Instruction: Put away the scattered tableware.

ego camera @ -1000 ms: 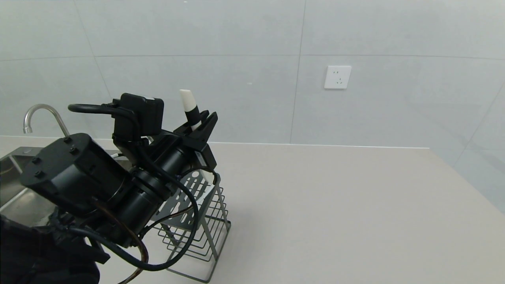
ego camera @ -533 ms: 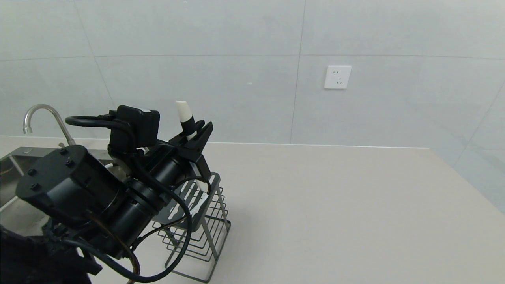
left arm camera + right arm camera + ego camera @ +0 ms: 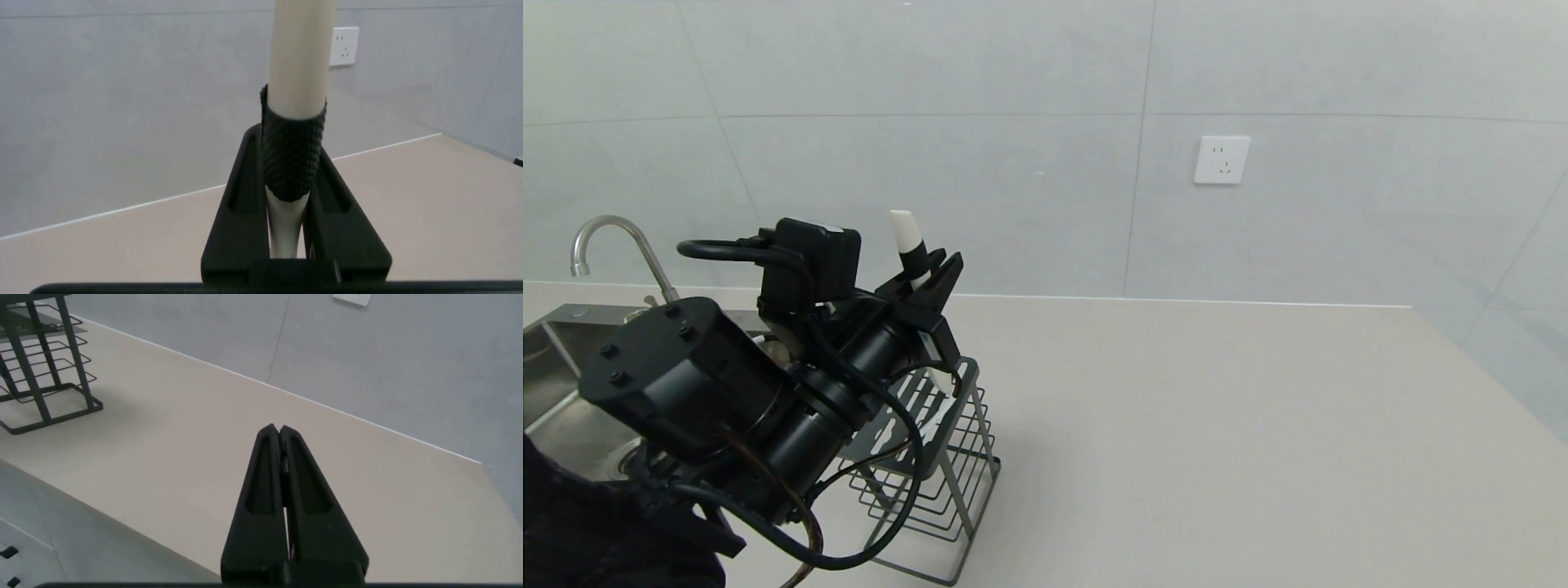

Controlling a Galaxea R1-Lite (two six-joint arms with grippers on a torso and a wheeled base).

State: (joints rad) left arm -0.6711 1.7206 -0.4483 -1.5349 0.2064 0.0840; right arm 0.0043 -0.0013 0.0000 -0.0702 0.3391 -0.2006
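Utensil: one cream-handled utensil with a black ribbed band round its shaft stands nearly upright, tilted slightly left, above the rack's top. Its lower end shows just below the gripper, over the rack's top plate, but is partly hidden behind the gripper and a black cable, so I cannot tell whether it touches the rack.
Left gripper: the left gripper sits over the rack. Its fingers are clamped narrowly on the utensil's cream shaft, just below the black band, and the cream end rises clear above them.
Right gripper: the right gripper hangs above the counter's open stretch, well apart from the rack. Its two fingers are pressed flat together with nothing between them.
Rack: one dark grey wire rack with a slotted plate on top stands on the counter, just beside the sink.
Edges: the beige countertop meets the grey tiled wall along a straight back line. Its right edge falls away at the far right. In the right wrist view its front edge runs above pale cabinet fronts.
Open room: the counter runs broad and flat from the rack to its right edge.
Left boundary: one steel sink with one curved steel faucet lies to the rack's left.
Wall: one white wall socket sits high, well right of the rack.
In the way: the left arm's body and cable cover the rack's left half in the head view.
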